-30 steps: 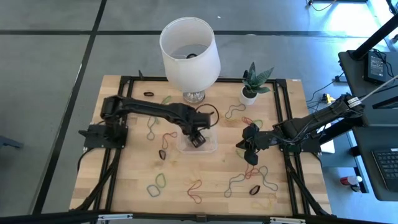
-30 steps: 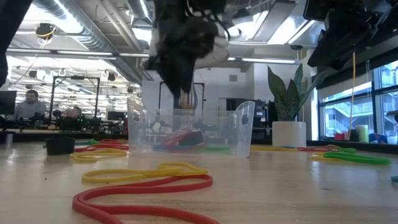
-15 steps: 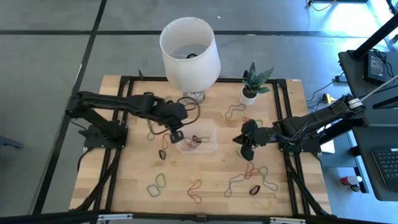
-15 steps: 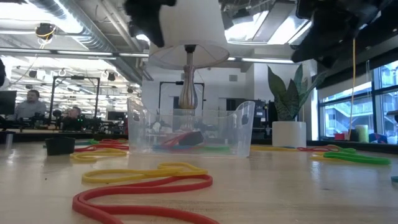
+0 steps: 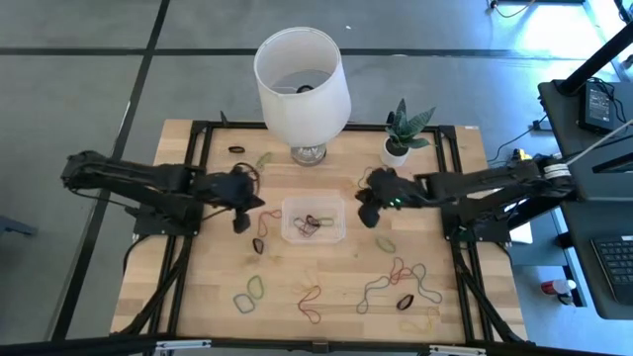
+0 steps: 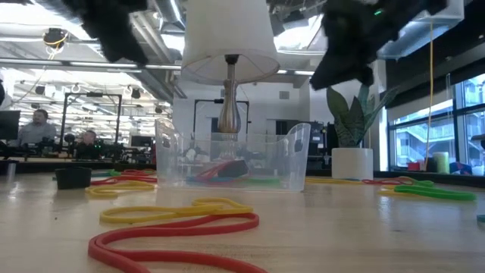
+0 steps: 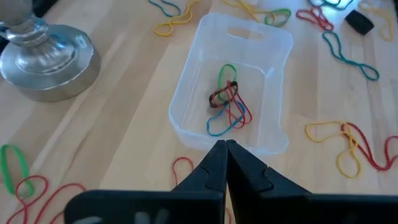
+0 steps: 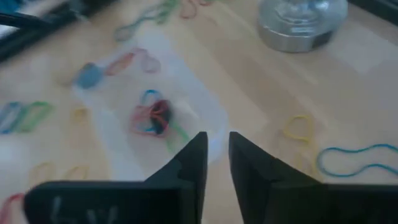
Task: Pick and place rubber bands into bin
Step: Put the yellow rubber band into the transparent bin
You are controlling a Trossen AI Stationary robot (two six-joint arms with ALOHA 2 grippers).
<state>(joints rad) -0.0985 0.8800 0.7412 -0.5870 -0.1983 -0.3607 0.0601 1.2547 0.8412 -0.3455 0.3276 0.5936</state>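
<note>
High view shows the bin [image 5: 314,220] in the middle of my desk [image 5: 326,297], its long axis running left to right, open side up, with a small tangle of rubber bands [image 5: 311,224] already inside. My left tool [image 5: 240,205] hangs just left of the bin with its fingers pressed together and nothing visibly between them; my right tool [image 5: 367,210] hangs just right of the bin, fingers a little apart, and I see no band in that gap in the right wrist view. Some loose bands lie on the near right part of the desk, such as the red and green cluster [image 5: 401,277], with more near the left of the bin [image 5: 259,244] and along the near edge [image 5: 310,297]. I judge the step in hand to be going for another band. To do it well I would pick a loop lying clear of its neighbours, come down with the fingers across the strand rather than along it, and pinch low against the wood so the thin rubber does not slip out. The lamp [image 5: 302,84] and potted plant [image 5: 401,133] stand at the far side, clear of this work.
</note>
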